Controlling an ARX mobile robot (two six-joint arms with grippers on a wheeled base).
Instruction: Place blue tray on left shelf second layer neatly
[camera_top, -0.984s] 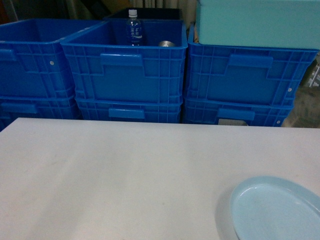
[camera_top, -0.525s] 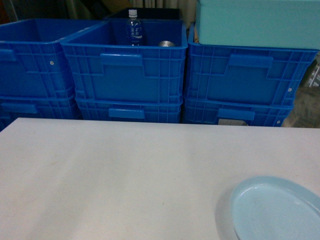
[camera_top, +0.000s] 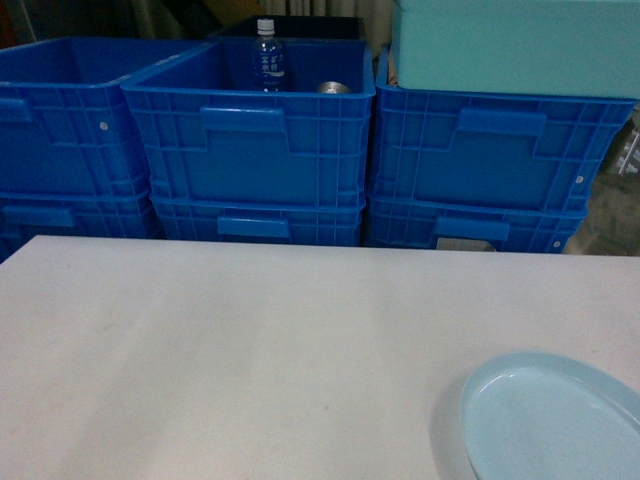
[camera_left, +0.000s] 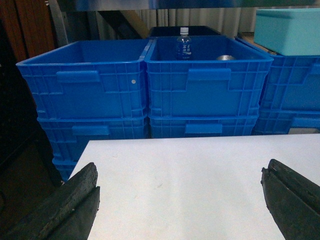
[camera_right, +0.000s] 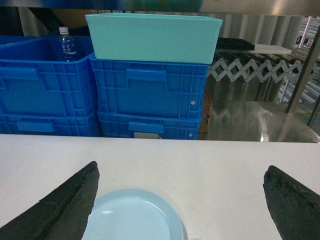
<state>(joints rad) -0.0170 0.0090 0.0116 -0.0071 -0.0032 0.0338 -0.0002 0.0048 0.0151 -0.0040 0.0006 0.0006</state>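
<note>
The blue tray (camera_top: 550, 420) sits flat on the white table (camera_top: 250, 350), down at the near right corner of the head view and partly cut off by the frame edge, with nothing touching it. From the right wrist camera it lies just below and left of centre, and the right gripper (camera_right: 180, 200) hangs over it with its jaws spread wide, one dark finger (camera_right: 60, 205) crossing the tray's left rim in the picture, the other well off to the right over bare table. The left gripper (camera_left: 180, 200) is spread just as wide over bare tabletop, holding nothing. Behind the table stand stacked blue crates (camera_top: 250, 140), a water bottle (camera_top: 266, 55) standing in the middle one and a teal box (camera_top: 515, 45) resting on the right stack. The shelf itself can't be made out in these views. Now, the tray: it looks a light, stiff, smooth dish, likely plastic or melamine, so weight is no worry but slip is. That glossy shallow rim gives little to bite on, so the sensible hold is a pinch across the raised rim at the near edge, one finger over the lip and one under, kept level so it doesn't swing or slide out.
</note>
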